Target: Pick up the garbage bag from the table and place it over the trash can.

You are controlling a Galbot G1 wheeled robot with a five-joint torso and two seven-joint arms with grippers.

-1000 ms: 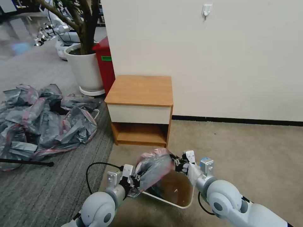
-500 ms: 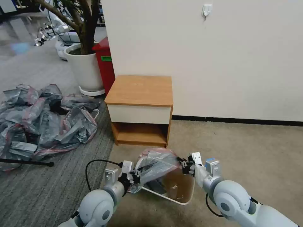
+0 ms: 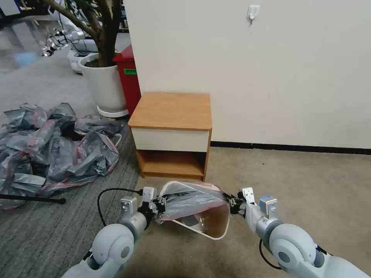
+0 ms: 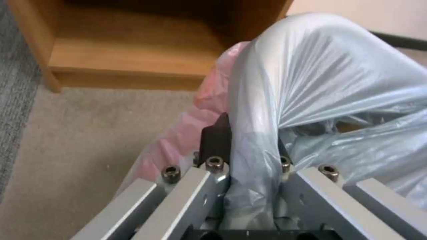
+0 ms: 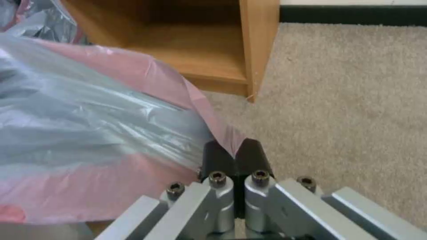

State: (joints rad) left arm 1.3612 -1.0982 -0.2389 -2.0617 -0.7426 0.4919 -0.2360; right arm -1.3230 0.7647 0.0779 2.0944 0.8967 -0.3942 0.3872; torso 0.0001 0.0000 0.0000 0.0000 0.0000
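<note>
Head view: left gripper (image 3: 157, 205) and right gripper (image 3: 231, 203) are each pinching an end of the garbage bag (image 3: 189, 200), stretching it over the trash can (image 3: 216, 227) at lower centre on beige carpet (image 3: 301, 177). The table (image 3: 172, 110) is standing against the white wall (image 3: 251, 69); heap of bags (image 3: 50, 146) on grey carpet at left.

Left wrist view: jaws are clamping grey film (image 4: 253, 140).

Right wrist view: pads (image 5: 218, 158) are nipping the pink band (image 5: 195, 96).

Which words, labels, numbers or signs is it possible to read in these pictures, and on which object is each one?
No text can be read.
Green label on the red bin: too small and blurred to read.
Garbage bag, trash can, table, left gripper, right gripper: no print visible.
</note>
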